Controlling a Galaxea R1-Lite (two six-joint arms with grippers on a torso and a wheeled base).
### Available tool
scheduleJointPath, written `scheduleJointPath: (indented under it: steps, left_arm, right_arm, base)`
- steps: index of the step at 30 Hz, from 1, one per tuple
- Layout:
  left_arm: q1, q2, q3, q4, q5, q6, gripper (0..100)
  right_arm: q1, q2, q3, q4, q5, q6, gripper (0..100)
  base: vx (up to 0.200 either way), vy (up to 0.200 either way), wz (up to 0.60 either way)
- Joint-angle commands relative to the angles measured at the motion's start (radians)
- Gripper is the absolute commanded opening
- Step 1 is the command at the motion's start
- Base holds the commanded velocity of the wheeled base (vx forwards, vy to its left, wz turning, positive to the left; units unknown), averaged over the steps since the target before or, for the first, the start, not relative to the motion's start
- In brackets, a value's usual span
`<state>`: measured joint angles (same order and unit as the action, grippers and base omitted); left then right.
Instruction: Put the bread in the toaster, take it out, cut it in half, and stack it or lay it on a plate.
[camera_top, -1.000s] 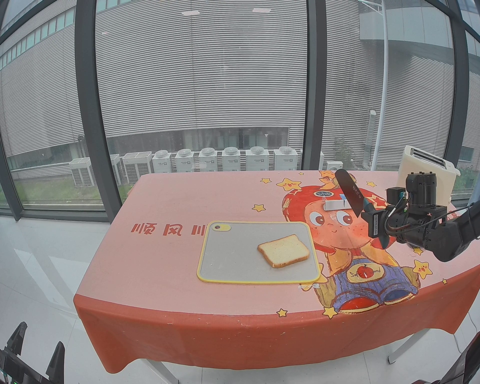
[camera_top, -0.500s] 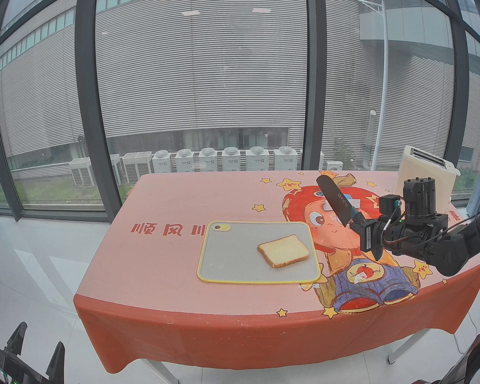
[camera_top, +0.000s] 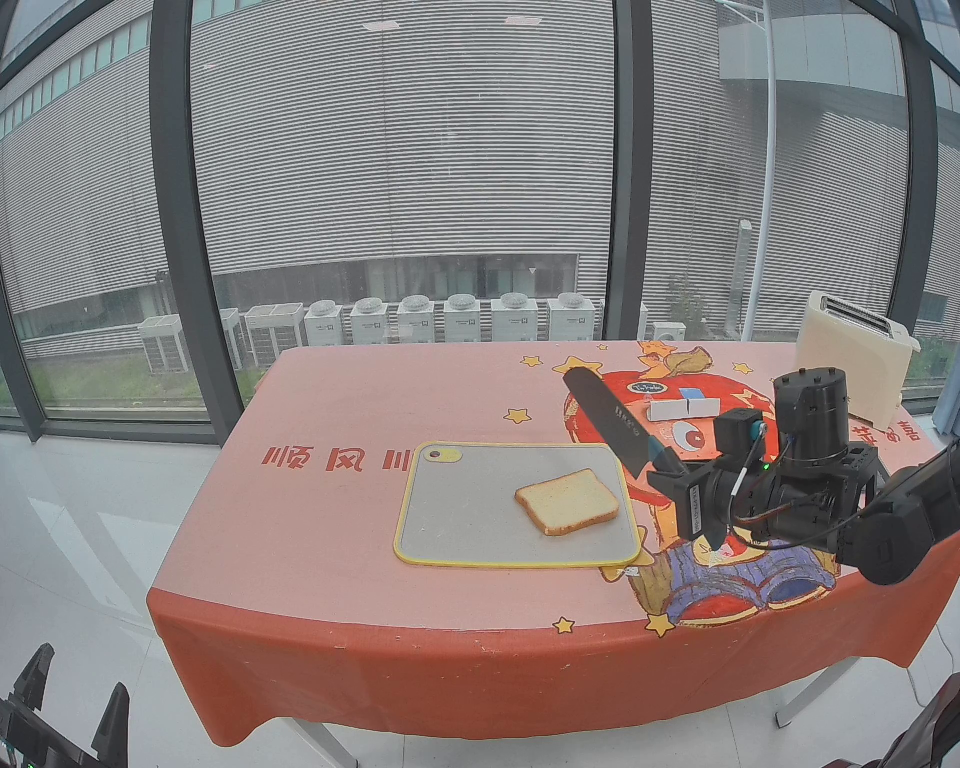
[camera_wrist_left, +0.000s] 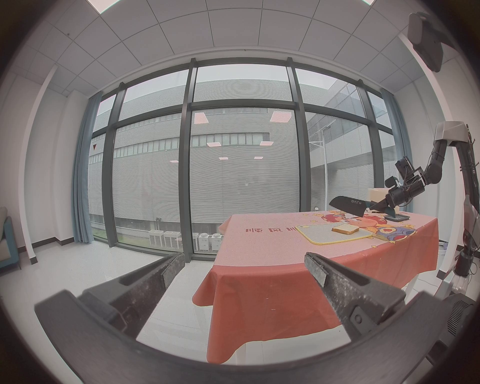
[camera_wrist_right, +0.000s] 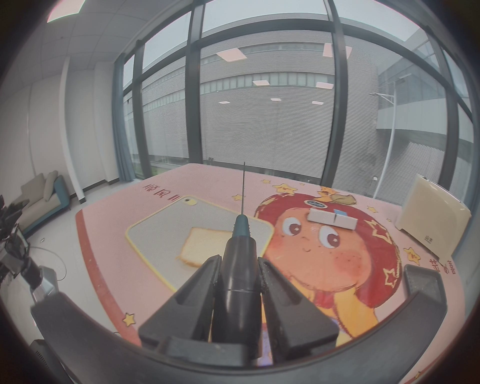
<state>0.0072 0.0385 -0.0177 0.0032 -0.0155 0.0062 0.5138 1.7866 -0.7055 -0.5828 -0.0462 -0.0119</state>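
Right gripper (camera_wrist_right: 240, 292) clamped on knife (camera_top: 618, 432) handle, blade aloft (tip pointing far-left), right of bread (camera_top: 567, 501). Bread flat on cutting board (camera_top: 450, 515), right half. Left gripper (camera_wrist_left: 245, 264) spread wide, near-left, well apart from table (camera_top: 330, 560).

The tablecloth (camera_top: 330, 560) looks matt cloth, the cutting board (camera_top: 460, 510) smooth plastic, the knife (camera_top: 612, 422) matt black.

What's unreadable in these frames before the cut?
- Cream toaster slots: head view, interior hidden by its own top wall.
- Tan bread slice underside: hidden against the grey yellow-rimmed cutting board.
- Black knife blade: right wrist view, edge-on; handle clamped inside the right gripper.
- Small white-and-blue item: too small, head view.
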Motion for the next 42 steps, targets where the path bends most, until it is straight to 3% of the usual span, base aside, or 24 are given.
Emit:
scheduleJointPath:
  steps: [1,8,42]
  left_arm:
    - [0.000,0.001,0.018,0.000,0.000,0.000,100]
    - [0.000,0.001,0.018,0.000,0.000,0.001,100]
    - [0.000,0.001,0.018,0.001,0.000,0.009,100]
  right_arm:
    - [0.071,0.004,0.034,-0.002,-0.001,-0.002,0]
    - [0.109,0.007,0.070,-0.012,-0.014,-0.006,0]
    - [0.089,0.000,0.097,-0.014,-0.014,-0.006,0]
  base:
    - [0.000,0.000,0.00]
    - [0.000,0.000,0.00]
    - [0.000,0.000,0.00]
